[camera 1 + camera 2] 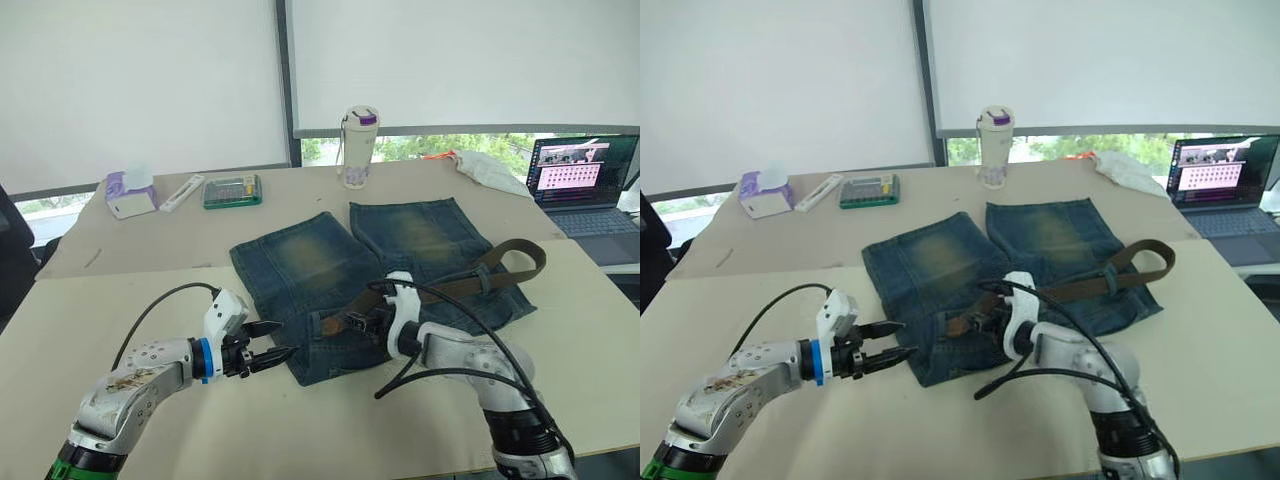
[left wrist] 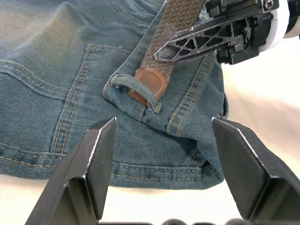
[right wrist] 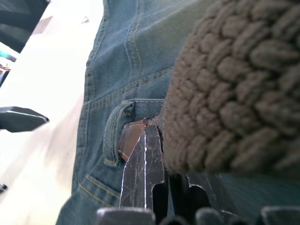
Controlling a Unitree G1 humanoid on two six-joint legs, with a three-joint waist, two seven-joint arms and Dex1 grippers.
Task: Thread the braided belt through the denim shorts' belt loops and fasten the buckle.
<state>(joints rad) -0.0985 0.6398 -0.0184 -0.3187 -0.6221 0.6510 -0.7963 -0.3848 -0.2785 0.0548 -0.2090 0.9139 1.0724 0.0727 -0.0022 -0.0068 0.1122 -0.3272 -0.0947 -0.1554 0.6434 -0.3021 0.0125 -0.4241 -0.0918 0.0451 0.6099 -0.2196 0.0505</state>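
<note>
The denim shorts (image 1: 330, 270) lie flat on the table, waistband toward me. The braided belt (image 1: 470, 283) runs from a curl at the right (image 1: 522, 258) across the shorts to the waistband. Its brown leather tip (image 2: 151, 83) is poked under a belt loop (image 2: 133, 85). My right gripper (image 1: 362, 322) is shut on the belt just behind that tip, one finger (image 2: 201, 38) lying along the weave. My left gripper (image 1: 285, 338) hovers open just left of the waistband corner, touching nothing. I cannot make out the buckle.
At the back of the table stand a white tumbler with a purple lid (image 1: 358, 147), a green case with a clear lid, a tissue box (image 1: 130, 193) and a white cloth (image 1: 490, 170). An open laptop (image 1: 585, 185) sits at the far right. Black cables arc over both arms.
</note>
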